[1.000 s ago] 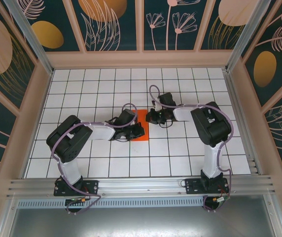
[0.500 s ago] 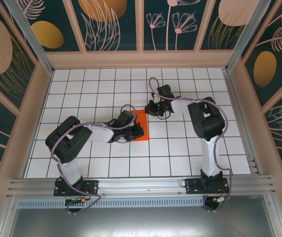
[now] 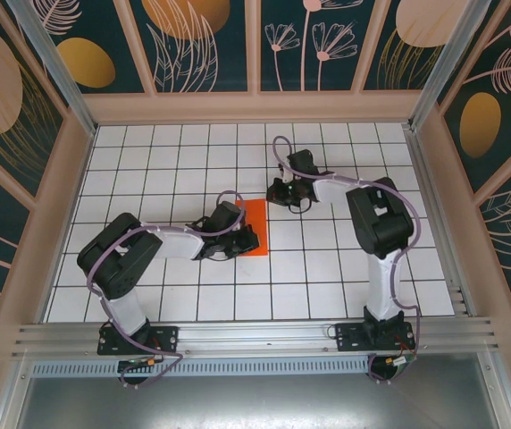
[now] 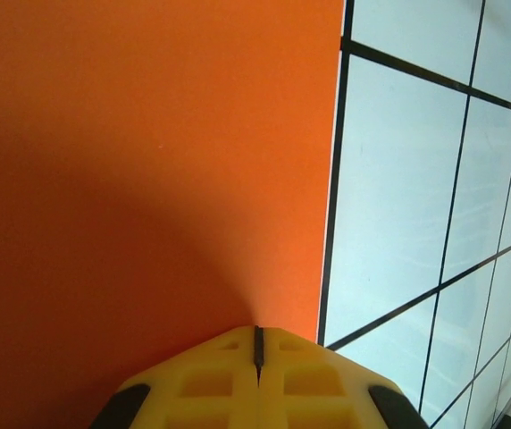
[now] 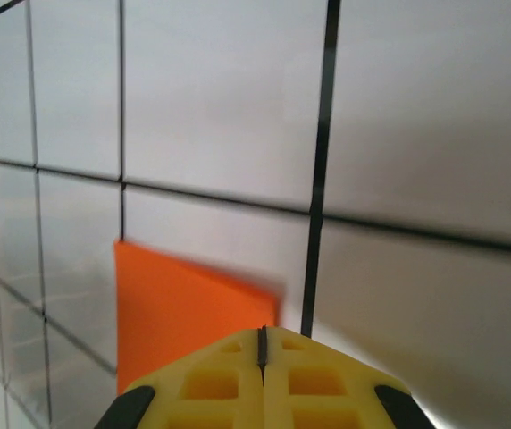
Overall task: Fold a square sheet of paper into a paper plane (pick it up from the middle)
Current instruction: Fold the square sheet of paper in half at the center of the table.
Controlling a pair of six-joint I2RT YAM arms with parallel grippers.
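Both grippers have their yellow fingers pressed together. Nearest, the left gripper (image 3: pixel 247 239) sits low over the near part of the square sheet of paper (image 3: pixel 255 213) and hides that part from above. Its wrist view cannot settle whether the tips touch the sheet. The sheet lies flat on the white grid table (image 3: pixel 148 161). Farther off, the right gripper (image 3: pixel 274 194) is by the sheet's far right corner, which looks blurred.

Two black and white arms (image 3: pixel 177 239), lilac cables (image 3: pixel 276 152), yellow latticed pincer fingers (image 4: pixel 206 384)
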